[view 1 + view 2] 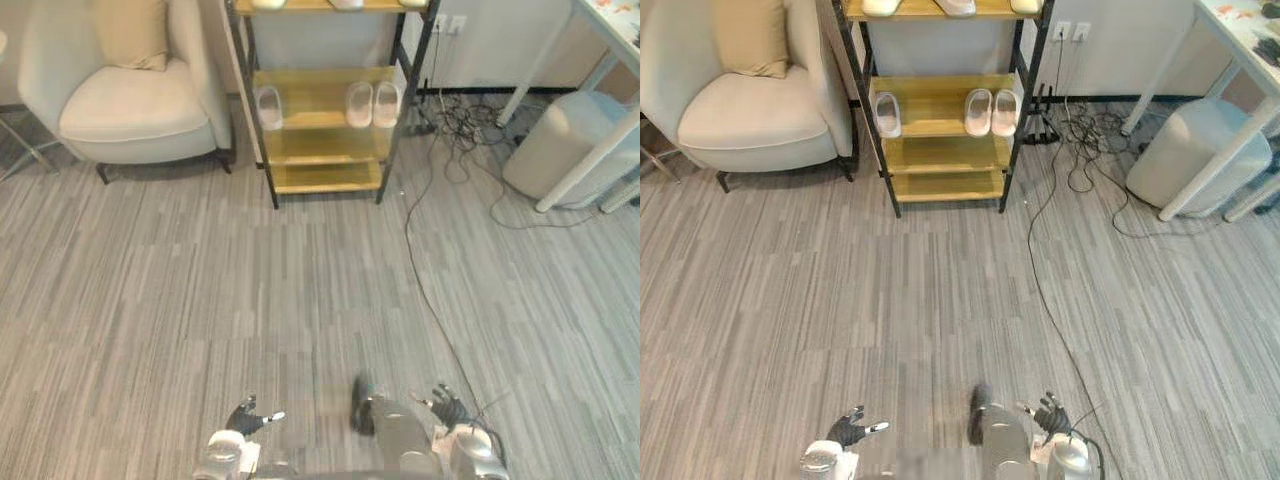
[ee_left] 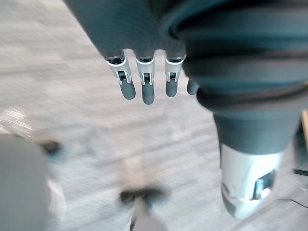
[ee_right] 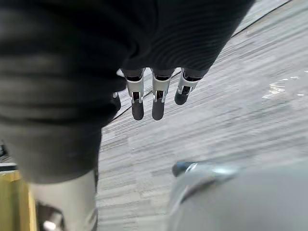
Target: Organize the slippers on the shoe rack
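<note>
Left eye view: a shoe rack [image 1: 320, 142] shelf holds 3 slippers [image 1: 360, 104].

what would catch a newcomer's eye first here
The wooden shoe rack straight ahead, with one pale slipper at a shelf's left and a pair at its right. A cream armchair stands left of it. Near the view's bottom, the left hand and right hand hang open, empty.

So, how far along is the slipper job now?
Done: one pair sits together on the rack's middle shelf; more slippers lie on the top shelf. In hand: nothing, the left hand and right hand hang open, far from the rack. Left: the lone slipper at the middle shelf's left end.
</note>
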### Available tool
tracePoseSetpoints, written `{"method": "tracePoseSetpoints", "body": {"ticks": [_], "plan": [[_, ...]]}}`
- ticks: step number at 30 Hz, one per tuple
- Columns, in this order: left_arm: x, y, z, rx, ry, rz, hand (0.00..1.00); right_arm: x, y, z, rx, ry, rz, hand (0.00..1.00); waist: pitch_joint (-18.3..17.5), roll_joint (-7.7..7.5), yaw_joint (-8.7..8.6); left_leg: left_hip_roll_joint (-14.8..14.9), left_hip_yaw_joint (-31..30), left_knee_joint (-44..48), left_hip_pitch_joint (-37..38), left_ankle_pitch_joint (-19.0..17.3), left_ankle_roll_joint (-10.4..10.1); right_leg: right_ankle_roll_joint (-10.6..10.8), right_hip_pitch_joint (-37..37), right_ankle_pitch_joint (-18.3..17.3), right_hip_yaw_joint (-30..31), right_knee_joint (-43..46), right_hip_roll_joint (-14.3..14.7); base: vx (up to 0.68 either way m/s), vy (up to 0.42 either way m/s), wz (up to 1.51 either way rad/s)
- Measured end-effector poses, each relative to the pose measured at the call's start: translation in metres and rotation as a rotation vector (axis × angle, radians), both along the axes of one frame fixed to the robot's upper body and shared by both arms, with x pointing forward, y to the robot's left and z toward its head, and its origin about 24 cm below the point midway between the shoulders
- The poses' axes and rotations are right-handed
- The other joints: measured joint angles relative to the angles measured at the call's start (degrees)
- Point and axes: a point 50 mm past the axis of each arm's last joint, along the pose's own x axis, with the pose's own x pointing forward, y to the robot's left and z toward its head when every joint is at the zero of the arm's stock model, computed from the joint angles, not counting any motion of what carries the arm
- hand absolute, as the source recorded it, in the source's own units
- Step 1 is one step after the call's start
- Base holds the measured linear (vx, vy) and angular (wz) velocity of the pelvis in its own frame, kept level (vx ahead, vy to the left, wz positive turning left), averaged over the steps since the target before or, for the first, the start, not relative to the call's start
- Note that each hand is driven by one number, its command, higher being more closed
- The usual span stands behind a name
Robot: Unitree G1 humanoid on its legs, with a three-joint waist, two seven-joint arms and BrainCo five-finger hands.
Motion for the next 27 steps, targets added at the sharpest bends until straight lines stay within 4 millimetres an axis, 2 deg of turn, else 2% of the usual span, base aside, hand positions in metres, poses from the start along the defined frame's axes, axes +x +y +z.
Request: {"method": "tracePoseSetpoints", "body": {"ticks": [2, 3, 4, 5, 7, 8, 11, 12, 13, 14, 15, 16, 17, 18, 19, 20, 21, 22, 23, 25, 27], "plan": [[-0.001, -0.006, -0.001, -0.017, 0.011, 0.009, 0.00, -0.005, -0.001, -0.002, 0.000, 0.018, -0.008, 0.00, 0.07, 0.41, -0.52, 2.09, -2.50, 11.88, -4.40, 5.79, -3.17, -0.70, 3.56, -4.38, -1.16, -0.06, 0.35, 0.52, -0.204, 0.25], [-0.002, -0.006, -0.002, -0.021, 0.016, 0.015, 0.00, -0.007, -0.001, -0.003, 0.001, 0.026, -0.006, 0.00, 0.35, 0.44, -0.42, 3.41, -3.12, 18.72, -6.88, 7.77, -4.71, -0.72, 6.06, -4.94, -1.26, -1.59, 0.71, 0.49, -0.141, 0.24], [0.000, -0.004, -0.001, -0.028, 0.004, 0.048, 0.00, -0.012, 0.002, -0.005, 0.008, 0.043, -0.003, 0.00, 0.71, 0.34, -0.33, 5.60, -3.61, 31.29, -11.31, 6.45, -5.55, -1.00, 11.13, -5.87, -1.40, -5.06, 1.77, 0.56, -0.148, 0.12], [0.002, -0.001, 0.001, -0.029, -0.007, 0.075, 0.00, -0.014, 0.004, -0.007, 0.014, 0.049, -0.005, 0.00, 0.81, 0.18, -0.04, 7.08, -2.69, 38.98, -14.41, 4.65, -4.61, -1.24, 15.64, -6.38, -1.54, -7.71, 2.55, 0.54, -0.126, 0.07], [0.004, 0.001, 0.002, -0.030, -0.024, 0.096, 0.00, -0.017, 0.008, -0.008, 0.026, 0.051, -0.010, 0.00, 1.16, -0.82, 0.69, 8.11, 0.19, 43.39, -18.55, 1.93, -0.49, -1.57, 21.17, -7.75, -0.83, -11.12, 3.05, 0.35, -0.049, -0.06], [0.008, 0.001, 0.004, -0.030, -0.043, 0.094, 0.00, -0.017, 0.011, -0.009, 0.034, 0.050, -0.010, 0.00, 1.11, -1.02, 1.23, 7.87, 2.20, 42.08, -22.38, 0.31, 1.34, -1.28, 24.08, -8.03, 0.09, -13.13, 3.07, 0.33, -0.011, -0.32], [0.013, 0.004, 0.007, -0.024, -0.072, 0.094, 0.00, -0.008, 0.016, -0.007, 0.043, 0.030, 0.002, 0.00, 1.15, -1.05, 2.55, 4.51, 2.30, 27.90, -28.64, -0.94, 2.60, 0.47, 27.56, -8.60, 2.87, -15.27, 2.24, 0.30, 0.066, -0.52], [0.013, 0.006, 0.008, -0.017, -0.074, 0.093, 0.00, -0.007, 0.019, -0.007, 0.050, 0.027, 0.007, 0.00, 1.21, -1.32, 2.65, 1.47, 0.51, 17.01, -29.89, 0.51, 2.89, 1.54, 28.71, -9.47, 4.08, -15.76, 1.11, 0.41, 0.171, -0.52], [0.012, 0.006, 0.007, -0.014, -0.071, 0.088, 0.00, -0.008, 0.020, -0.008, 0.050, 0.030, 0.010, 0.00, 1.03, -1.31, 2.77, -0.83, -1.51, 7.65, -29.83, 3.64, 2.60, 2.65, 29.66, -10.28, 5.19, -16.38, 0.50, 0.42, 0.210, -0.57], [0.008, 0.006, 0.006, -0.012, -0.060, 0.086, 0.00, -0.010, 0.020, -0.009, 0.045, 0.041, 0.023, 0.00, 0.62, -0.71, 2.98, -1.70, -2.89, 0.65, -29.77, 6.79, 2.51, 3.78, 30.62, -11.12, 6.20, -16.80, 0.51, 0.36, 0.200, -0.62], [0.003, 0.007, 0.004, -0.017, -0.049, 0.102, 0.00, -0.013, 0.019, -0.009, 0.039, 0.052, 0.032, 0.00, 0.24, -0.17, 3.34, -1.58, -4.04, -0.69, -29.74, 11.26, 3.41, 4.71, 31.36, -12.48, 7.64, -16.56, 0.89, 0.42, 0.222, -0.66], [0.002, 0.007, 0.004, -0.013, -0.046, 0.103, 0.00, -0.016, 0.020, -0.011, 0.041, 0.065, 0.032, 0.00, -0.64, -0.45, 3.79, -2.08, -4.67, 0.55, -29.52, 14.58, 6.39, 5.93, 31.99, -14.01, 8.86, -15.67, 0.45, 0.47, 0.209, -0.49], [0.002, 0.014, 0.004, 0.005, -0.046, 0.098, 0.00, -0.021, 0.027, -0.014, 0.058, 0.083, 0.037, 0.00, -2.07, -3.07, 3.90, -4.09, -3.74, 2.36, -29.74, 11.87, 7.46, 6.90, 31.93, -15.95, 9.68, -13.50, -1.83, 0.49, 0.187, -0.29], [0.002, 0.018, 0.004, 0.017, -0.041, 0.098, 0.00, -0.026, 0.029, -0.016, 0.066, 0.096, 0.037, 0.00, -2.69, -4.41, 3.94, -4.86, -3.06, 3.13, -29.68, 10.10, 7.91, 7.44, 30.14, -16.92, 10.15, -9.97, -2.96, 0.47, 0.153, -0.26], [0.000, 0.023, 0.003, 0.028, -0.031, 0.103, 0.00, -0.027, 0.033, -0.017, 0.076, 0.098, 0.036, 0.00, -3.15, -5.63, 4.22, -5.44, -1.77, 3.09, -28.30, 8.64, 8.14, 8.38, 26.27, -17.87, 11.25, -0.55, -4.23, 0.45, 0.174, -0.32], [-0.001, 0.024, 0.003, 0.035, -0.025, 0.099, 0.00, -0.027, 0.036, -0.018, 0.083, 0.098, 0.038, 0.00, -3.11, -6.16, 4.27, -5.97, -1.05, 2.95, -26.16, 7.47, 8.97, 10.27, 22.75, -17.10, 12.15, 9.40, -5.13, 0.55, 0.234, -0.29], [-0.002, 0.025, 0.002, 0.044, -0.016, 0.088, 0.00, -0.026, 0.039, -0.018, 0.095, 0.094, 0.035, 0.00, -3.10, -6.42, 4.19, -6.67, -0.76, 2.71, -23.67, 6.21, 9.51, 13.87, 19.59, -16.73, 12.52, 18.53, -6.17, 0.59, 0.228, -0.06], [-0.003, 0.025, 0.001, 0.051, -0.007, 0.070, 0.00, -0.027, 0.040, -0.018, 0.093, 0.097, 0.040, 0.00, -3.07, -6.45, 3.87, -7.41, -0.83, 2.13, -20.93, 5.21, 10.10, 14.34, 17.79, -17.65, 11.31, 24.90, -7.30, 0.50, 0.166, 0.10], [-0.005, 0.024, 0.001, 0.054, 0.002, 0.052, 0.00, -0.025, 0.040, -0.018, 0.091, 0.094, 0.048, 0.00, -3.06, -6.50, 3.74, -7.88, -1.05, 0.78, -17.96, 4.59, 10.30, 12.52, 16.99, -18.64, 8.91, 28.07, -8.32, 0.50, 0.122, 0.15], [-0.007, 0.020, -0.001, 0.055, 0.019, 0.027, 0.00, -0.021, 0.039, -0.016, 0.074, 0.090, 0.094, 0.00, -2.93, -5.41, 3.58, -7.64, -1.58, -3.41, -12.40, 4.46, 10.27, 8.31, 14.77, -20.86, 2.29, 25.82, -9.14, 0.46, 0.079, 0.16], [-0.007, 0.019, -0.001, 0.052, 0.024, 0.027, 0.00, -0.018, 0.038, -0.015, 0.071, 0.073, 0.098, 0.00, -2.76, -4.98, 3.23, -6.73, -2.25, -5.04, -10.55, 4.46, 10.27, 7.38, 11.30, -21.27, 1.29, 18.34, -7.91, 0.41, -0.023, 0.23]]}}
